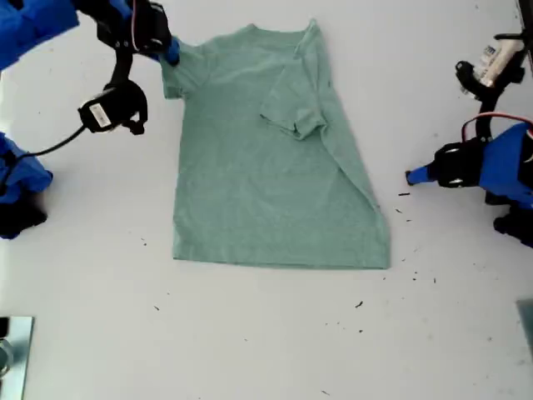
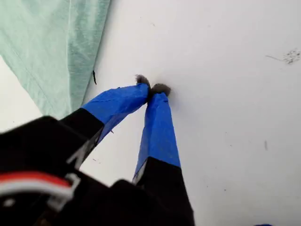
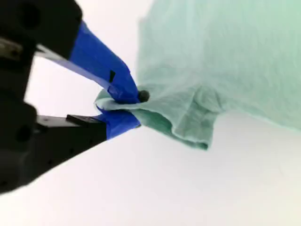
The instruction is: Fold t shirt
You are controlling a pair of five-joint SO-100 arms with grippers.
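Sage-green heathered t shirt (image 1: 266, 175) is lying flat across the middle of the exterior view, neck toward the top, hem toward the bottom. The sleeve on that view's right is lying folded inward over the chest; the sleeve at upper left is bunching up.

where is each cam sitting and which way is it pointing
Exterior view: overhead, looking down on the white table and t shirt; both blue arms show at its left and right edges.
First wrist view: rides my first gripper, looking along its closed jaws to bare table beside the shirt's hem.
Second wrist view: rides my second gripper, looking along its jaws clamped on a sleeve.
Shared: the sleeve pinch shows in the exterior view too, at its upper left.
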